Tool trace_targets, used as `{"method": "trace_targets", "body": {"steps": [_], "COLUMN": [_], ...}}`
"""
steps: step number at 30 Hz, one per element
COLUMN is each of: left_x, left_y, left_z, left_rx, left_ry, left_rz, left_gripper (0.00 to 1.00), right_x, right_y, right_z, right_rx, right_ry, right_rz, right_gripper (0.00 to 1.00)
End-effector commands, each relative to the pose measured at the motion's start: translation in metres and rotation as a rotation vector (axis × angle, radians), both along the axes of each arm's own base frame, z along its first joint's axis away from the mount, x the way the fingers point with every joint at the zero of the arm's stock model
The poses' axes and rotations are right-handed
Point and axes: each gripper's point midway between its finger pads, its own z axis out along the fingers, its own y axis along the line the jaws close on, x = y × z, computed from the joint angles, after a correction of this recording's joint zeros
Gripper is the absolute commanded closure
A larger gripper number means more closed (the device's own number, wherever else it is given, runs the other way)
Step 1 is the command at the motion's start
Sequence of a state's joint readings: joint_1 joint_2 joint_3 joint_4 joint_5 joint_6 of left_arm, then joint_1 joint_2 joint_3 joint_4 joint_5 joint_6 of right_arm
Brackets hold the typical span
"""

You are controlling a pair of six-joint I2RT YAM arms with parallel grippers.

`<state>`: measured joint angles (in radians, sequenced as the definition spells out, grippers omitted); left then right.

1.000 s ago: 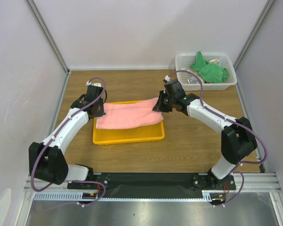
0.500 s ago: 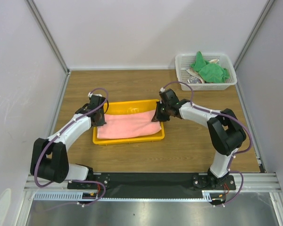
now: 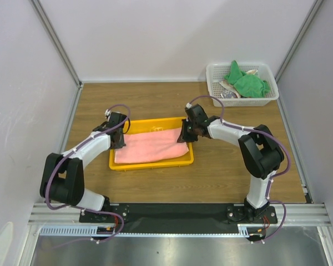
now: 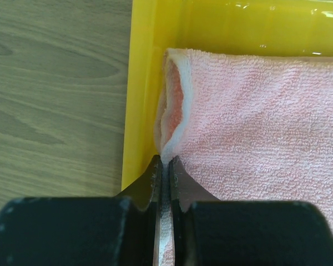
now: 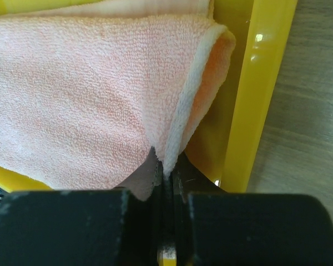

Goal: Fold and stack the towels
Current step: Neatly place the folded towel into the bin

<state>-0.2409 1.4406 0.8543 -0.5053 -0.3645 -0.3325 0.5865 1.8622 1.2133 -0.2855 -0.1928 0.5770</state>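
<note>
A folded pink towel [image 3: 150, 146] lies inside the yellow tray [image 3: 155, 163] at the table's middle. My left gripper [image 3: 117, 141] is shut on the towel's left edge [image 4: 169, 119], low in the tray against its left wall [image 4: 139, 83]. My right gripper [image 3: 184, 134] is shut on the towel's right edge [image 5: 194, 105], next to the tray's right wall [image 5: 255, 83]. The towel [image 4: 266, 122] lies flat between both grippers. Green towels [image 3: 245, 82] lie crumpled in the white basket [image 3: 270, 98] at the back right.
The white basket also holds some pale cloth. Bare wooden table [image 3: 233, 172] surrounds the tray. White walls close in on the left, back and right.
Both grippers have come down and toward me with the pink towel, from hanging over the tray's far rim to lying flat inside it.
</note>
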Motion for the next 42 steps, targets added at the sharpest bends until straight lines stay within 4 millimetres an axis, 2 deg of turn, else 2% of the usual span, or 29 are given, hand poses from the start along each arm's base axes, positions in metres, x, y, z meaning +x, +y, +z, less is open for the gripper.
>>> {"method": "trace_targets", "body": {"steps": [1, 3, 5, 6, 8, 9, 10, 11, 12, 13, 14, 16, 17, 21, 23, 24, 26, 28, 31, 32, 35, 40, 42], "left_x": [0.002, 0.007, 0.011, 0.012, 0.016, 0.020, 0.022, 0.027, 0.027, 0.030, 0.035, 0.041, 0.046, 0.050, 0.047, 0.045, 0.036, 0.028, 0.015, 0.010, 0.005, 0.002, 0.004], "left_y": [0.040, 0.039, 0.039, 0.039, 0.036, 0.034, 0.034, 0.032, 0.030, 0.028, 0.024, 0.014, 0.010, -0.006, -0.014, -0.015, -0.010, 0.001, 0.020, 0.029, 0.038, 0.045, 0.039], "left_z": [0.009, 0.011, 0.010, 0.010, 0.014, 0.016, 0.019, 0.029, 0.033, 0.039, 0.053, 0.068, 0.082, 0.117, 0.123, 0.123, 0.112, 0.100, 0.080, 0.073, 0.059, 0.040, 0.030], "left_rx": [0.171, 0.175, 0.182, 0.182, 0.172, 0.163, 0.161, 0.156, 0.144, 0.135, 0.117, 0.061, 0.039, -0.059, -0.106, -0.118, -0.108, -0.067, -0.029, -0.025, -0.024, -0.002, -0.024], "left_ry": [-0.001, -0.009, -0.004, -0.002, -0.017, -0.030, -0.035, -0.058, -0.059, -0.073, -0.110, -0.149, -0.185, -0.268, -0.274, -0.272, -0.245, -0.219, -0.167, -0.147, -0.115, -0.073, -0.060], "left_rz": [0.096, 0.092, 0.087, 0.085, 0.075, 0.060, 0.058, 0.054, 0.043, 0.038, 0.028, -0.002, -0.005, -0.041, -0.048, -0.047, -0.005, 0.040, 0.096, 0.119, 0.139, 0.136, 0.104], "left_gripper": [1.00, 0.98, 0.94, 0.87, 0.82, 0.71, 0.63, 0.54, 0.38, 0.34, 0.29, 0.27, 0.25, 0.18, 0.17, 0.17, 0.17, 0.17, 0.23, 0.31, 0.41, 0.45, 0.53], "right_x": [0.015, 0.018, 0.024, 0.024, 0.027, 0.027, 0.028, 0.033, 0.033, 0.034, 0.038, 0.042, 0.046, 0.051, 0.050, 0.045, 0.040, 0.034, 0.025, 0.024, 0.019, 0.016, 0.016], "right_y": [-0.025, -0.026, -0.023, -0.025, -0.020, -0.019, -0.018, -0.015, -0.014, -0.012, -0.009, -0.008, -0.009, -0.015, -0.018, -0.020, -0.026, -0.039, -0.053, -0.054, -0.054, -0.052, -0.052], "right_z": [-0.010, -0.010, -0.005, -0.007, -0.002, 0.000, 0.002, 0.011, 0.016, 0.023, 0.035, 0.047, 0.058, 0.087, 0.097, 0.094, 0.094, 0.081, 0.071, 0.069, 0.059, 0.039, 0.037], "right_rx": [-0.127, -0.142, -0.145, -0.155, -0.142, -0.139, -0.138, -0.127, -0.124, -0.119, -0.111, -0.110, -0.111, -0.131, -0.124, -0.125, -0.141, -0.189, -0.239, -0.243, -0.237, -0.239, -0.245], "right_ry": [-0.043, -0.057, -0.072, -0.064, -0.072, -0.072, -0.072, -0.085, -0.082, -0.091, -0.106, -0.122, -0.142, -0.167, -0.180, -0.172, -0.185, -0.163, -0.135, -0.137, -0.124, -0.085, -0.082], "right_rz": [-0.027, -0.023, -0.020, -0.012, 0.002, 0.008, 0.007, 0.009, 0.012, 0.018, 0.020, 0.019, 0.007, -0.037, -0.068, -0.068, -0.098, -0.136, -0.165, -0.163, -0.153, -0.142, -0.137], "right_gripper": [1.00, 1.00, 0.93, 0.80, 0.62, 0.44, 0.37, 0.31, 0.25, 0.24, 0.22, 0.21, 0.21, 0.22, 0.24, 0.25, 0.26, 0.27, 0.29, 0.32, 0.36, 0.41, 0.41]}}
